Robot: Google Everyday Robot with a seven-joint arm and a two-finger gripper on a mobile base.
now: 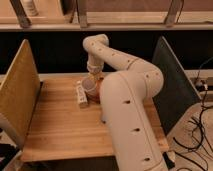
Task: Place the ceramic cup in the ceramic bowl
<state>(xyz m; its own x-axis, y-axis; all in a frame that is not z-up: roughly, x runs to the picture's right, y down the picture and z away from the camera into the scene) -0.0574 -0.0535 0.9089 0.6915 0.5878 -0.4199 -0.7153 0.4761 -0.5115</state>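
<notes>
The ceramic cup [90, 86], small and pale, hangs tilted under my gripper [93, 78] at the back middle of the wooden table [55, 125]. The gripper is shut on the cup. Just right of the cup, a thin orange-red sliver of the ceramic bowl [101, 88] shows. My arm's large pale links hide the rest of the bowl. The cup is at the bowl's left edge; I cannot tell whether it touches it.
A white rectangular bottle [81, 95] lies on the table just left of the cup. A tan panel [17, 95] bounds the table's left side and a dark panel [172, 85] its right. Cables [200, 130] lie on the floor at right.
</notes>
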